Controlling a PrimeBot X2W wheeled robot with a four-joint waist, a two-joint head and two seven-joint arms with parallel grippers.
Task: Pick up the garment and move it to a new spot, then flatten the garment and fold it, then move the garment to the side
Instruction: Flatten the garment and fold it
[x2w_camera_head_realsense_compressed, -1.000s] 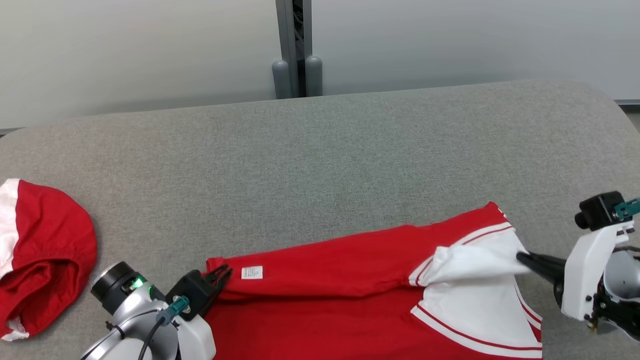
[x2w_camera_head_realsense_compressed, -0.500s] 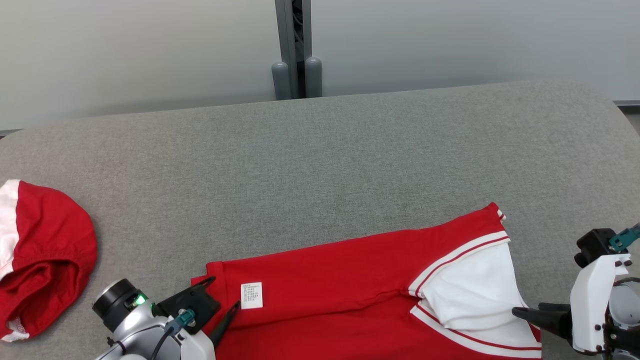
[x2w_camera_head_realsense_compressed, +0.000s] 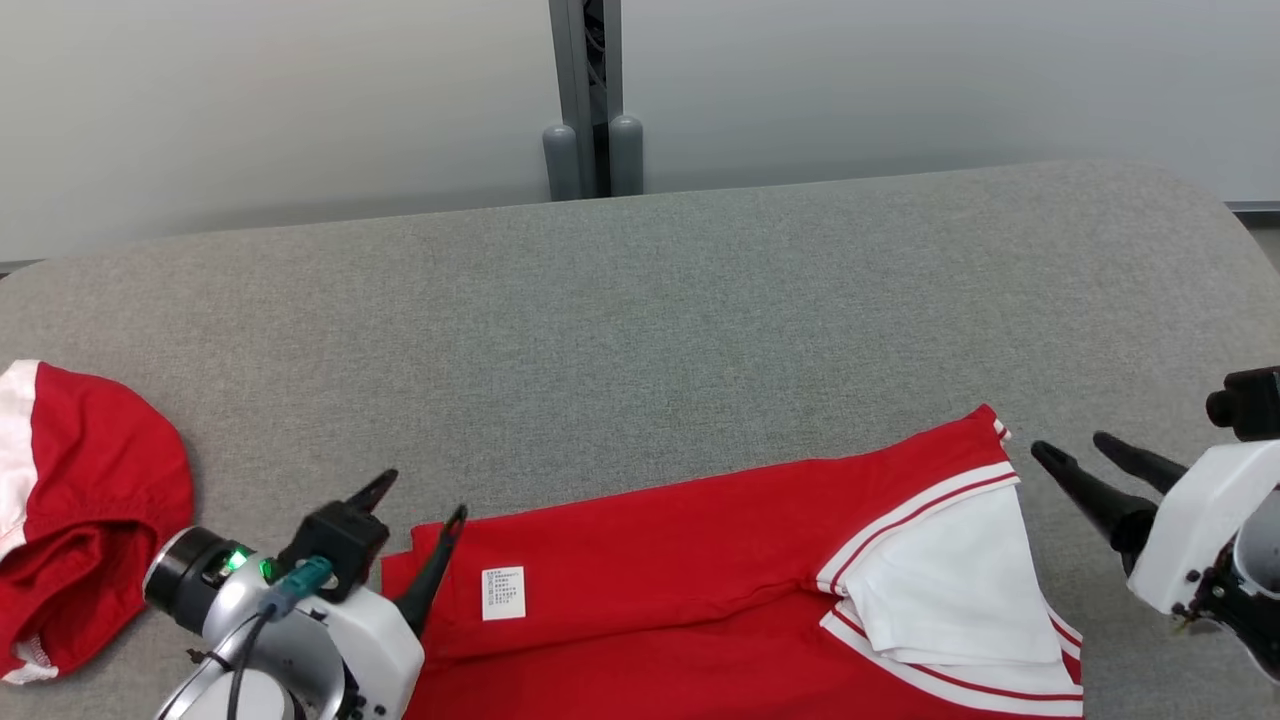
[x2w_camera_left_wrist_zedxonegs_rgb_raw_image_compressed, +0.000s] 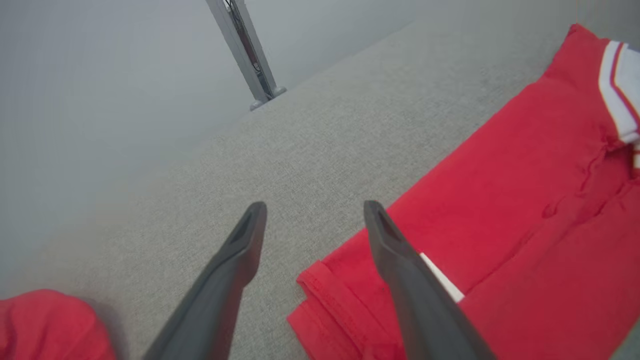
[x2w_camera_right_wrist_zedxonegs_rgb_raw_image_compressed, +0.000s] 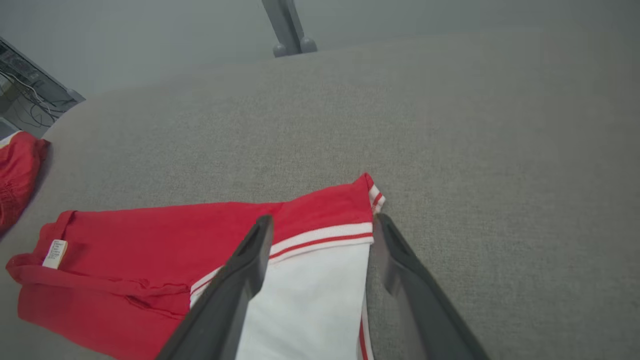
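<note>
The garment (x2w_camera_head_realsense_compressed: 680, 560) is a red shirt with a white, red-striped sleeve (x2w_camera_head_realsense_compressed: 940, 590), lying folded along the near edge of the grey padded table (x2w_camera_head_realsense_compressed: 640, 330). A white label (x2w_camera_head_realsense_compressed: 503, 592) shows near its left hem. My left gripper (x2w_camera_head_realsense_compressed: 420, 497) hangs open at the hem corner, one finger (x2w_camera_left_wrist_zedxonegs_rgb_raw_image_compressed: 400, 250) above the cloth and the other over bare table; nothing is between them. My right gripper (x2w_camera_head_realsense_compressed: 1070, 446) is open just right of the sleeve's top corner and holds nothing. In the right wrist view that gripper (x2w_camera_right_wrist_zedxonegs_rgb_raw_image_compressed: 322, 219) straddles the striped cuff (x2w_camera_right_wrist_zedxonegs_rgb_raw_image_compressed: 325, 235) from above.
A second red and white garment (x2w_camera_head_realsense_compressed: 90, 500) lies bunched at the table's left edge, close to my left arm. A grey post (x2w_camera_head_realsense_compressed: 585, 100) stands behind the table's far edge. The table's far half is bare grey fabric.
Both grippers have opened and let go of the garment: the left released the hem corner, the right the white sleeve. The sleeve dropped flat, and both grippers pulled slightly away from the cloth.
</note>
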